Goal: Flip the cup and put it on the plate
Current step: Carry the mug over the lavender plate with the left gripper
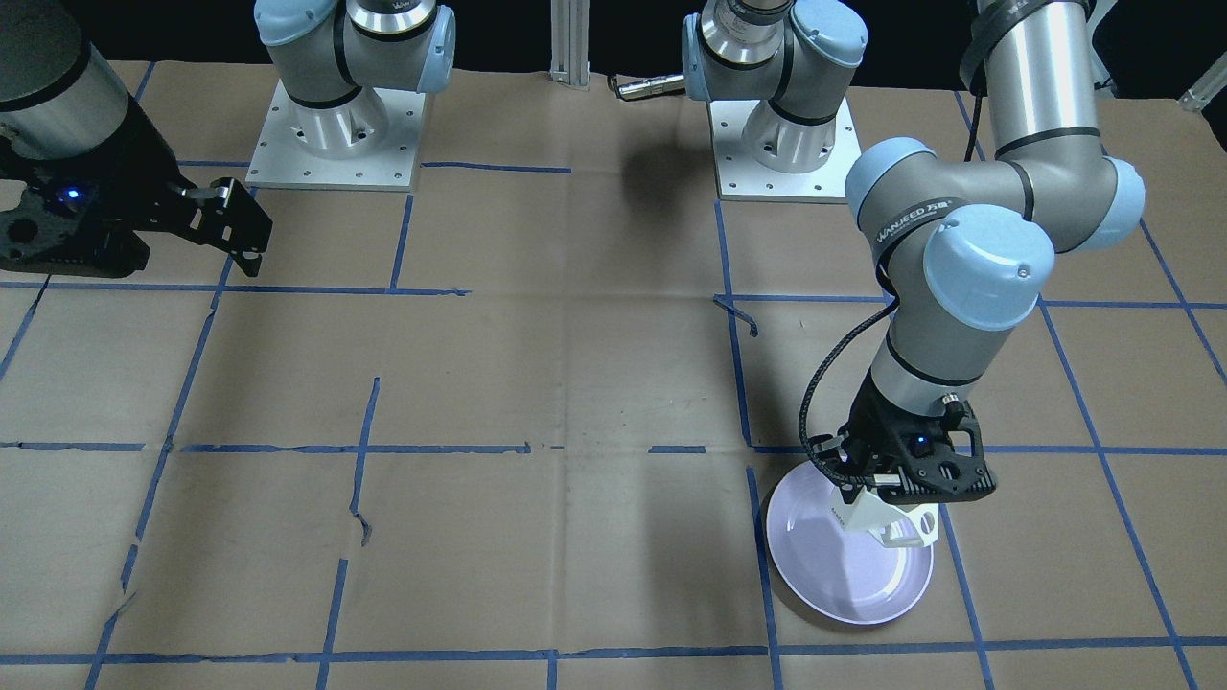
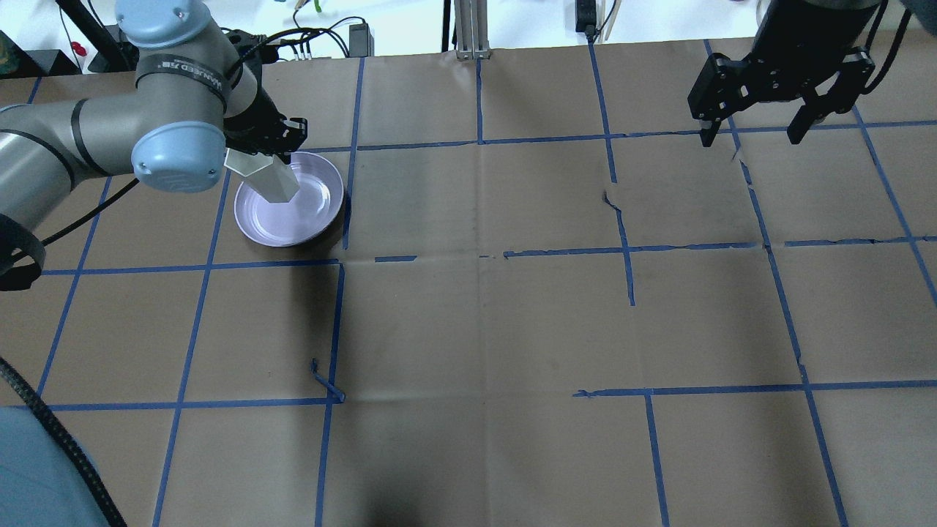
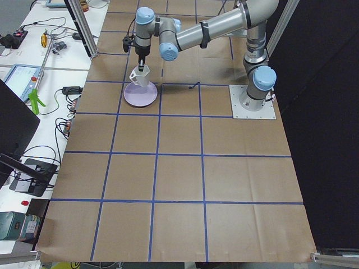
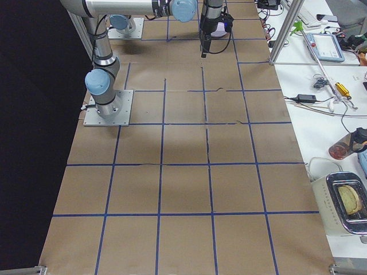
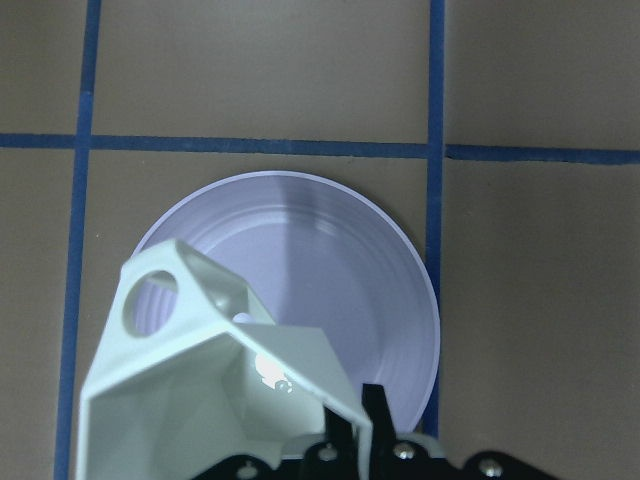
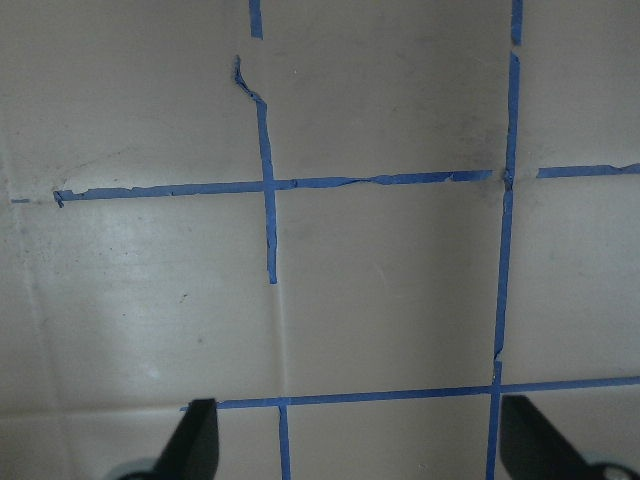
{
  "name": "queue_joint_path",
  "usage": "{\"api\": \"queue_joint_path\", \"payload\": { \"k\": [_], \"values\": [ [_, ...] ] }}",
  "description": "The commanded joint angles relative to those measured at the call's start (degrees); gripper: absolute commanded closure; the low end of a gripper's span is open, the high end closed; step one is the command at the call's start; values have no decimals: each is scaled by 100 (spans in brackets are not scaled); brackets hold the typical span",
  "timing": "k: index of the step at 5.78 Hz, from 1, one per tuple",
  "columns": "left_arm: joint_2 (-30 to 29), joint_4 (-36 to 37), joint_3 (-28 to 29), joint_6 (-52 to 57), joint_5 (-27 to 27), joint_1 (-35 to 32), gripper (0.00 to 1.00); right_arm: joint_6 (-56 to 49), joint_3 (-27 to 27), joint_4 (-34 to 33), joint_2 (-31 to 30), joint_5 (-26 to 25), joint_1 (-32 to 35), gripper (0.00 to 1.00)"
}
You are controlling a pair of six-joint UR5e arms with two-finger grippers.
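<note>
The white faceted cup (image 1: 877, 517) is held by its rim in my shut left gripper (image 1: 866, 494) over the pale lavender plate (image 1: 844, 575). The cup hangs tilted, narrow base down toward the plate, handle to one side. I cannot tell if the base touches the plate. In the overhead view the cup (image 2: 269, 179) covers the plate's (image 2: 318, 197) far-left part under the left gripper (image 2: 256, 155). The left wrist view shows the cup (image 5: 200, 380) close up over the plate (image 5: 340, 250). My right gripper (image 2: 752, 135) is open and empty, high above the far right of the table.
The table is brown cardboard with a grid of blue tape lines (image 2: 479, 143). The two arm bases (image 1: 331, 125) stand on the robot's side. In the right wrist view the right gripper's fingers (image 6: 195, 445) stand wide apart over bare cardboard.
</note>
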Motion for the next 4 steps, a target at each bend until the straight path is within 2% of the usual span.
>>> {"api": "queue_joint_path", "payload": {
  "k": [1,3,4],
  "values": [
    [-400,341,-80,20,50,0,100,0,0,0,0,0,0,0],
    [-515,341,-97,29,252,-9,100,0,0,0,0,0,0,0],
    [-559,341,-98,29,261,-9,81,0,0,0,0,0,0,0]
  ]
}}
